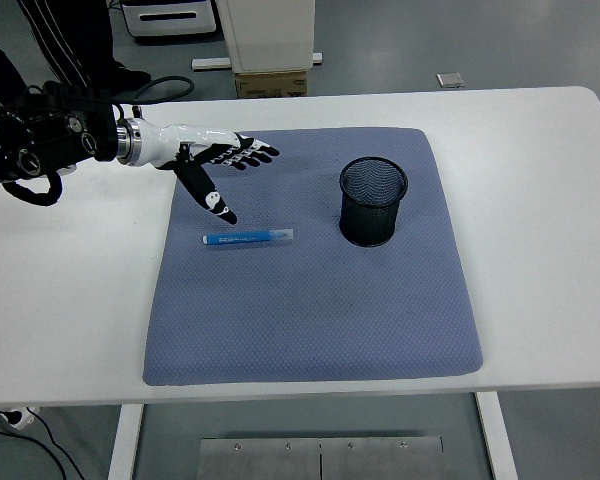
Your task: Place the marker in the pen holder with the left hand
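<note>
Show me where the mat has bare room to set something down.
The near half of the mat, below the marker and pen holder, is bare. So is the strip right of the holder. The far-left corner is crowded: the open left hand hovers there just above the marker.

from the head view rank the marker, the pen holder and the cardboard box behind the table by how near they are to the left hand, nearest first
1. marker: lying on the mat just below the left hand, off its thumb tip.
2. cardboard box: beyond the table's far edge, up and right of the hand.
3. pen holder: standing on the mat's right part, farthest.

In picture terms the box and holder are fairly close; depth could shift them.
</note>
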